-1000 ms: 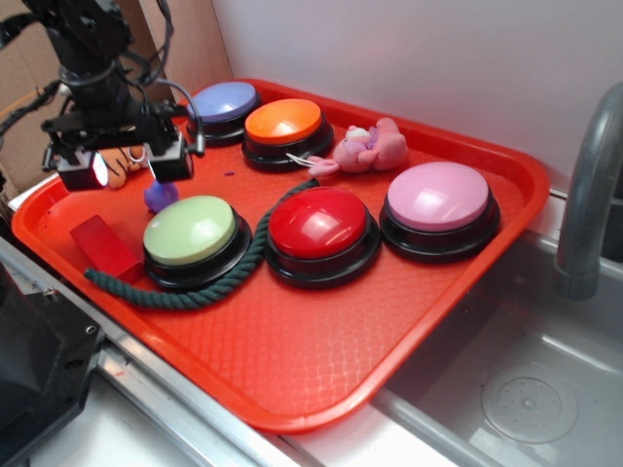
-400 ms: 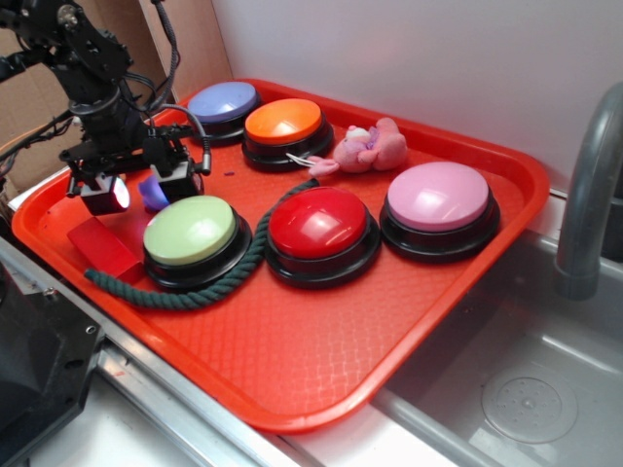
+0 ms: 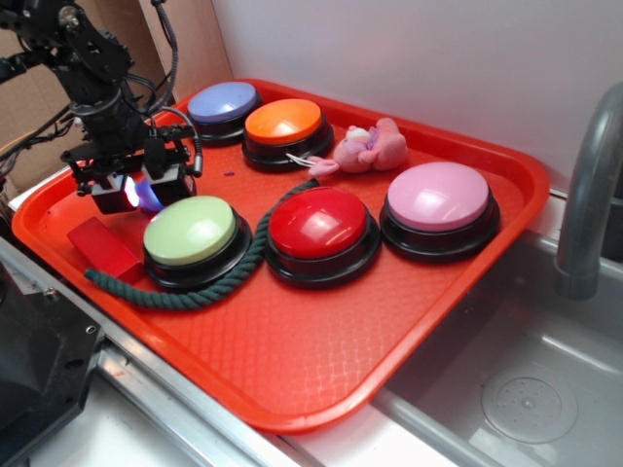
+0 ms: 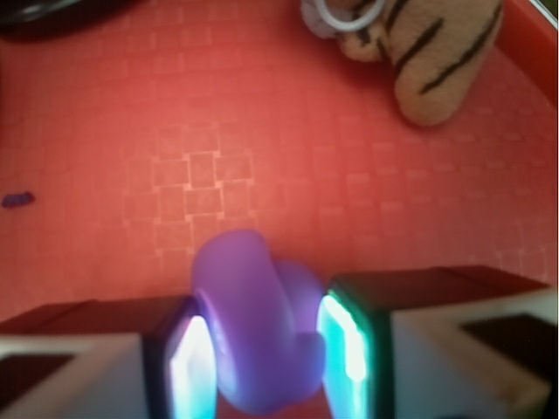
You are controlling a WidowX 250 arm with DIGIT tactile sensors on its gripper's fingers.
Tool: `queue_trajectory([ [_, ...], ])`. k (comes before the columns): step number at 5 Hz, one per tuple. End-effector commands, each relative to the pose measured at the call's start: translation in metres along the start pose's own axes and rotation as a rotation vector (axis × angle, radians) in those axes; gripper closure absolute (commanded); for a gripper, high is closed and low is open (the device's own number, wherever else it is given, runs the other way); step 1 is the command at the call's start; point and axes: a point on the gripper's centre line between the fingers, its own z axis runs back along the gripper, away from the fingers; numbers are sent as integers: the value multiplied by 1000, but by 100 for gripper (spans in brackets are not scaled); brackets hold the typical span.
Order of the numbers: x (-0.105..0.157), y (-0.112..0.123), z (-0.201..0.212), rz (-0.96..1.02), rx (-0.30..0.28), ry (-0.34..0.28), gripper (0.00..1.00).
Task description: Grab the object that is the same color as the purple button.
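Both fingers (image 4: pixel 345 349) had been closed further than 0.4 s earlier and were clamped on the purple toy (image 4: pixel 258 323), held low on the red tray (image 3: pixel 321 360) beside the green button (image 3: pixel 190 231).

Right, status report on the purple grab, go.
Gripper down on tray, fingers flanking purple toy, contact both sides. Green button close beside. Nothing in the way.
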Motion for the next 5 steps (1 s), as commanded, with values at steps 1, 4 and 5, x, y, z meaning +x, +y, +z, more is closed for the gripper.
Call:
queue_trajectory([
  [1,20,-13,70,-176,-37,-43,100],
  [4,3,-62,165,-514,-85,44,100],
  [5,5,-56,160,-472,-80,55,100],
])
